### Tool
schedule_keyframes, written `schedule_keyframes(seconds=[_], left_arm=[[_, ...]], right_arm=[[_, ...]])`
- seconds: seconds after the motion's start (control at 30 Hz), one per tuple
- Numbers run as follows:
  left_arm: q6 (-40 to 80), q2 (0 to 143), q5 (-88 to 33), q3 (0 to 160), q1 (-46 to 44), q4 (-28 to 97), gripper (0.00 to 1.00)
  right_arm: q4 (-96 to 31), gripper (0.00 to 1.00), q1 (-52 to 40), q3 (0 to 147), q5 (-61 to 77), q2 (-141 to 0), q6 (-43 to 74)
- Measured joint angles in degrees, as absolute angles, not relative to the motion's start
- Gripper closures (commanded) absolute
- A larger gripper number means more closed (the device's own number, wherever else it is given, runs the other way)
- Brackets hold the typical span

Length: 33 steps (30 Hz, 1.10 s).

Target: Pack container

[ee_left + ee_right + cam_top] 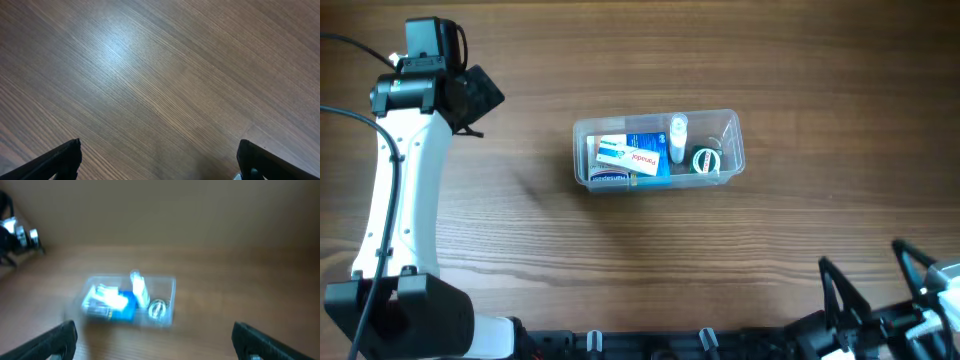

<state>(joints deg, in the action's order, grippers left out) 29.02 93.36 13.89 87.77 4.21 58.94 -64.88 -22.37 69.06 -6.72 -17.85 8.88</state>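
Find the container [728, 128] at the middle of the table [820, 80], upright, with its long axis running left to right across the overhead view, square to the robot's front. Already loaded: a white-and-blue Panadol box [632, 157] lying over a blue box [656, 146] at the left end, a small white-capped bottle [678, 132] near the middle, and a green-and-white roll [706, 160], perhaps tape, at the right end. Place the left gripper [159, 150] far out toward the back left, jaws spread wide, with nothing but bare wood between its fingers in its own camera; from there, look rightward and slightly back toward the base for the container. Place the right gripper [154, 326] low at the front right, close to the base, likewise spread wide and holding nothing; from there, look forward and to the left. Judge the left gripper clearly nearer in the overhead view. Note the right wrist view facing the container broadside, set left of centre in the gap between the fingers, though too blurred to vouch for more than outline and colours. Expect an approach from the right arm to meet a long wall first, and one from the left arm a short end wall. Count no loose item outside the container in these views, so reckon the packing probably complete or close to it.
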Motion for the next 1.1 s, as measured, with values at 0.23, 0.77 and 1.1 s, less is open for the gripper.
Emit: schedule_keyframes(seconds=[0.23, 0.77, 1.1], left_arm=[[29.0, 93.4, 13.9, 87.8, 4.2, 58.9, 0.0], [29.0, 93.4, 13.9, 87.8, 4.2, 58.9, 0.0], [29.0, 93.4, 13.9, 87.8, 4.2, 58.9, 0.0]], right_arm=[[-43.0, 0.0, -17.4, 55.1, -6.7, -12.6, 3.4], [-7.5, 0.0, -7.6, 19.5, 3.5, -1.4, -3.2], [0.2, 0.0, -7.6, 10.8, 4.1, -1.1, -5.1]])
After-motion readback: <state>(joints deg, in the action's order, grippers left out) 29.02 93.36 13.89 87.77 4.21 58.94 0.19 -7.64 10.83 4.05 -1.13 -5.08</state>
